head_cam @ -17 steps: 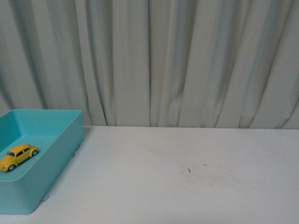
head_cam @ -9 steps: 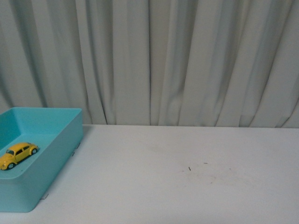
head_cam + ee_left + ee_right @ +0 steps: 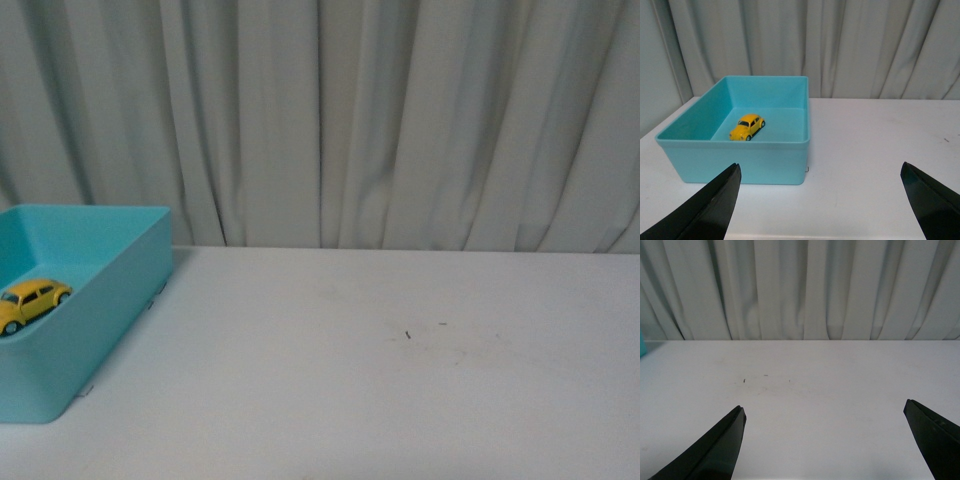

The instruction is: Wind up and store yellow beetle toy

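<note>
The yellow beetle toy (image 3: 28, 301) (image 3: 747, 127) rests on its wheels on the floor of the teal bin (image 3: 120, 300) (image 3: 765, 162) at the table's left. In the left wrist view my left gripper (image 3: 820, 200) is open, held back from the bin with nothing between its black fingers (image 3: 715, 205). In its own wrist view my right gripper (image 3: 822, 440) is open too, over bare white table, its dark fingers (image 3: 720, 445) wide apart. Neither arm shows in the front view.
A white table (image 3: 400, 380) runs to a pale pleated curtain (image 3: 400, 120) behind. Small dark specks (image 3: 407, 334) mark the tabletop right of centre. A sliver of the bin's teal (image 3: 642, 344) shows at the right wrist view's edge.
In the front view the whole scene has slid up and left: the table's far edge, the bin and the toy sit higher. The toy stays in the same place inside the bin.
</note>
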`<state>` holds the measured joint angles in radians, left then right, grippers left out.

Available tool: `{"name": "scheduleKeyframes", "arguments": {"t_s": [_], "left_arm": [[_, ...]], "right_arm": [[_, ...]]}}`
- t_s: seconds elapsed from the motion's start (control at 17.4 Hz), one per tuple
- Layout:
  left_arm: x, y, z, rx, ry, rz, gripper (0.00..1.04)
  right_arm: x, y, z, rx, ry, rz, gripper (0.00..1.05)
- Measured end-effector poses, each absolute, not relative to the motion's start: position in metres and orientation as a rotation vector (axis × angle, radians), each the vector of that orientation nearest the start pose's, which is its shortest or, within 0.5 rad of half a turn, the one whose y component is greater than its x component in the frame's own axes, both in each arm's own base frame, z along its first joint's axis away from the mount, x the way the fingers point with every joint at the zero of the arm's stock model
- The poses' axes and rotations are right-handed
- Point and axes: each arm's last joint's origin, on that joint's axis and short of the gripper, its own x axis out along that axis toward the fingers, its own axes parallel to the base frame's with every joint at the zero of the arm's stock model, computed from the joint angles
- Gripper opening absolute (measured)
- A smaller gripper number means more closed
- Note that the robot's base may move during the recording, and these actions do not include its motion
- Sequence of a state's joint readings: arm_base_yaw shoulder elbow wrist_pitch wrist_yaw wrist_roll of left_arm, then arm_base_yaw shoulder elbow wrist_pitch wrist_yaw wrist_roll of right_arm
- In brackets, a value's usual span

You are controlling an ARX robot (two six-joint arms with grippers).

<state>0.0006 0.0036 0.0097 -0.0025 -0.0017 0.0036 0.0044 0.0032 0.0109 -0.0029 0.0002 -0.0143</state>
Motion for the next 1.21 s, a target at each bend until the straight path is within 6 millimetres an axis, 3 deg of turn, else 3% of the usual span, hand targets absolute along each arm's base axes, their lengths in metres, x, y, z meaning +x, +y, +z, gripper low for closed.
{"name": "scheduleKeyframes", "arguments": {"t_s": [1.21], "left_arm": [[0.0973, 0.0001, 0.1662, 0.003, -0.002, 0.001, 0.98]], "right_arm": [[0.0973, 0.0004, 0.1666, -0.013, -0.004, 0.004, 0.98]]}}
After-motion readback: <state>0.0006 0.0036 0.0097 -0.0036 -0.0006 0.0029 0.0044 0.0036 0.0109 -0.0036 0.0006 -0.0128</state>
